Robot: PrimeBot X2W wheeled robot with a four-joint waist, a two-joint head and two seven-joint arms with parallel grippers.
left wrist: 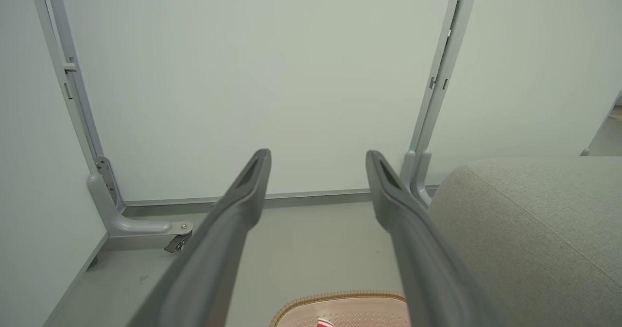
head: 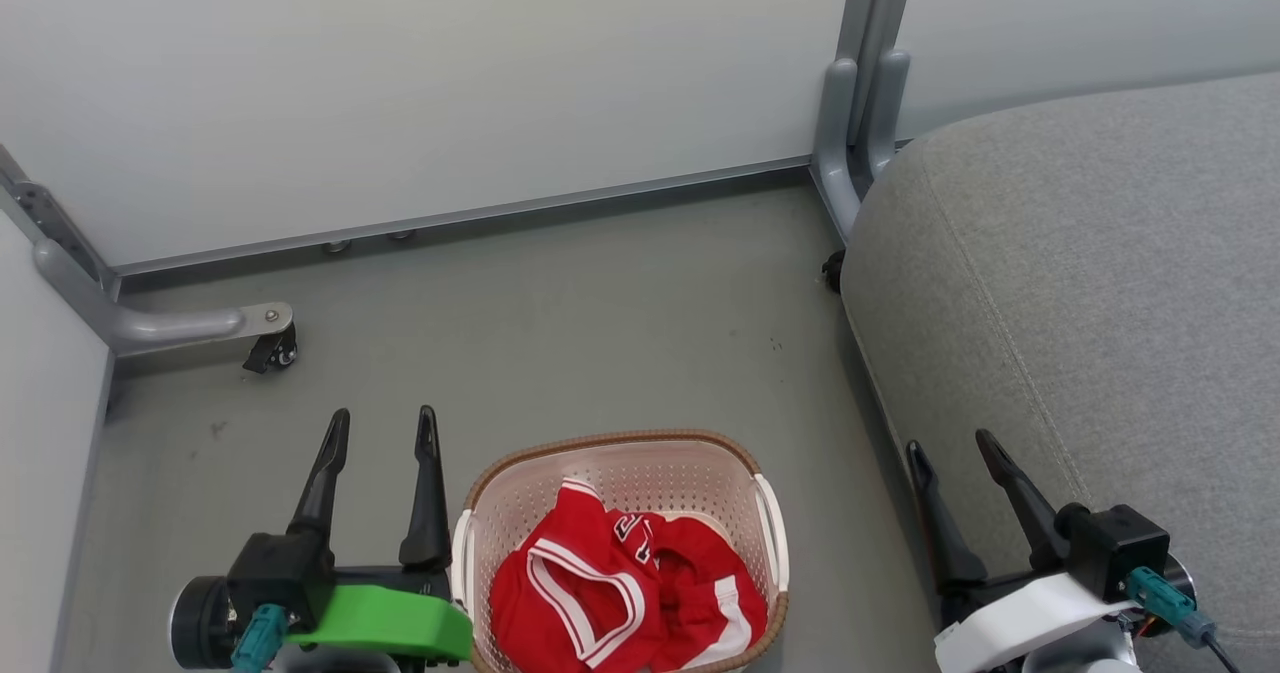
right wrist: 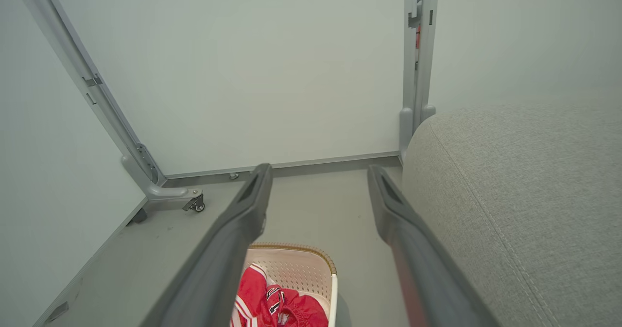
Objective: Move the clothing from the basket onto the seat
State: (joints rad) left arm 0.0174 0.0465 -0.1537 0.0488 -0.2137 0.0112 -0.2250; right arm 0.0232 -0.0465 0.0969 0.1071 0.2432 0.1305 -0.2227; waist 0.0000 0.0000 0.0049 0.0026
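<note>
We find the basket [head: 620, 448] on the floor [head: 560, 323], just left of the seat [head: 1100, 283]. It contains the red clothing [head: 610, 583], crumpled, white trim showing. Our left claw [head: 385, 415] and right claw [head: 950, 443] flank the basket, fingers spread wide, each gripping nothing.

Red clothing [head: 620, 593] with white stripe trim and dark lettering, in a cream perforated basket [head: 610, 440] with brown woven-look rim and white handles. The seat [head: 1080, 293] is plain grey fabric, the floor [head: 600, 333] dull grey-green, the wall panels [head: 450, 83] pale grey with darker grey frames [head: 860, 123]. The dark-fingered left gripper [head: 384, 415] wears a bright green fitting [head: 385, 618], the right gripper [head: 950, 443] a white one.
</note>
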